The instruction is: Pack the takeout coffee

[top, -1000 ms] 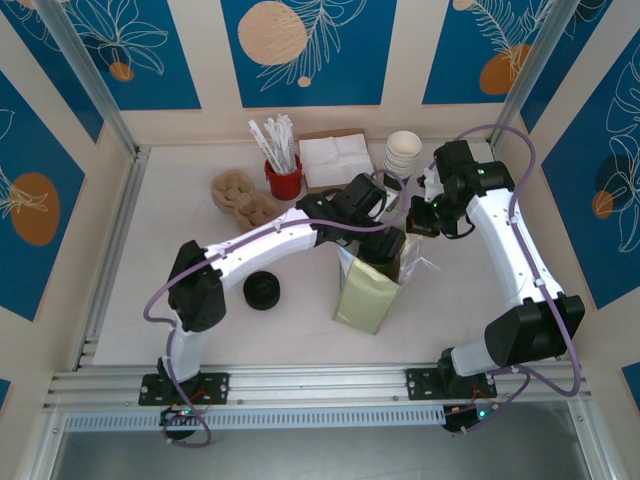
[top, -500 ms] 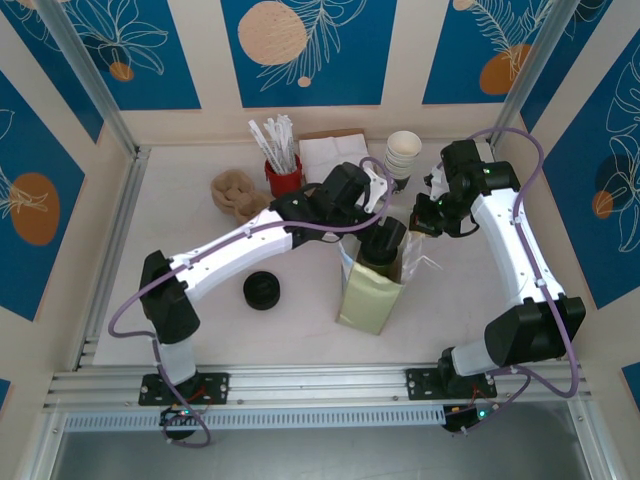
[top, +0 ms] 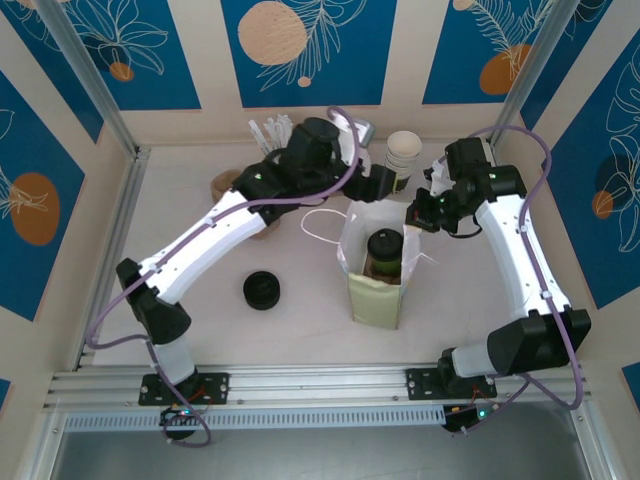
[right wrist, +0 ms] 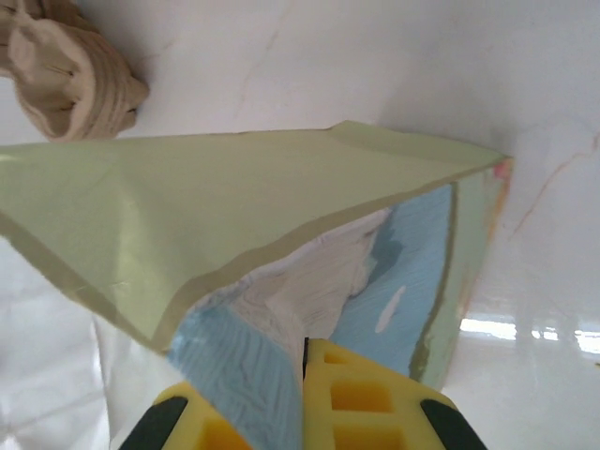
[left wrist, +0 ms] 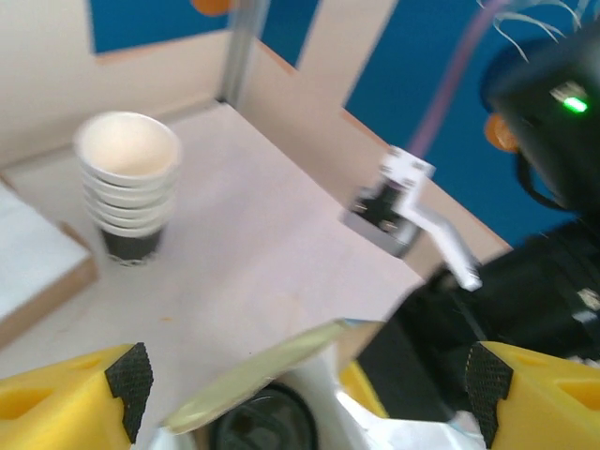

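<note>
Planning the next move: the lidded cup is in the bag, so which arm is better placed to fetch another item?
Probably left. The left gripper is open and empty beside the stack of cups, while the right gripper is shut on the rim of the paper bag holding the takeout coffee.

The left arm (top: 215,235) and the right arm (top: 525,260) look alike: white shells on the long links, chunky black housings at the joints, and a black base (top: 185,388) on each. A lilac cable (left wrist: 455,80) loops loosely along each arm. A small green light (top: 487,172) glows on the right arm's wrist housing. The left hand (left wrist: 307,389) has bright yellow fingers (left wrist: 61,408) faced with black ribbed pads (left wrist: 129,375). The right hand (right wrist: 305,394) also has yellow fingers, moulded with square recesses.
</note>
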`<state>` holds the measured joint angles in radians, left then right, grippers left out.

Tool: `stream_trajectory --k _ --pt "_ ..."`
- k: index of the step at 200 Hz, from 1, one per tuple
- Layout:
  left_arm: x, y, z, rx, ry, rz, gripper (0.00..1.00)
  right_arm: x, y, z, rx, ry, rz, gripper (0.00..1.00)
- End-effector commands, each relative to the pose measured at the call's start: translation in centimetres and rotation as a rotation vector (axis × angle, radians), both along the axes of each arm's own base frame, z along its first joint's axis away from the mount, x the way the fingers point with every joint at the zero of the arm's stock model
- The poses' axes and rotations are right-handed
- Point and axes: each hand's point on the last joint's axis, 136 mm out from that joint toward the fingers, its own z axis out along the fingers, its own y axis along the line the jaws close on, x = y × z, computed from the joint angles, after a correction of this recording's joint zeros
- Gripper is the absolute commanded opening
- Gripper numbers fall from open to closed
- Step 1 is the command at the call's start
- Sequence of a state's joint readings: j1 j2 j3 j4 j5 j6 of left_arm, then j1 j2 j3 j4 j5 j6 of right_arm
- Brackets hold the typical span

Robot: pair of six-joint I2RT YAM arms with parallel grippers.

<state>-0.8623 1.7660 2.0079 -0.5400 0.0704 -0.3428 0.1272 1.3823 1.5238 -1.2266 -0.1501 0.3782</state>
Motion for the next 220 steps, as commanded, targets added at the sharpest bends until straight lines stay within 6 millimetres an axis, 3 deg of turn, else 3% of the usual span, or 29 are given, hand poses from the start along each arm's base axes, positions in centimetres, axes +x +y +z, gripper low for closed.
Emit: stream_trajectory --k 1,43,75,118,220 --pt "1.5 4.3 3.0 -0.015 -0.053 0.159 0.87 -0.4 1.6 2.3 0.086 -0.082 0.038 0.0" --pt "2.9 9.2 1.8 0.067 -0.078 0.318 0.89 -1.1 3.7 4.1 0.193 -0.183 0.129 0.0" --pt "3.0 11.5 0.8 0.099 -0.074 0.374 0.9 -1.5 4.7 4.8 0.244 -0.231 0.172 0.0" --pt "2.6 13.0 -0.2 0.118 -0.062 0.407 0.9 -2.1 5.7 5.3 0.288 -0.272 0.235 0.0" --pt "2.4 15.7 -1.9 0.162 -0.022 0.503 0.9 -1.9 6.4 3.7 0.313 -0.221 0.236 0.0"
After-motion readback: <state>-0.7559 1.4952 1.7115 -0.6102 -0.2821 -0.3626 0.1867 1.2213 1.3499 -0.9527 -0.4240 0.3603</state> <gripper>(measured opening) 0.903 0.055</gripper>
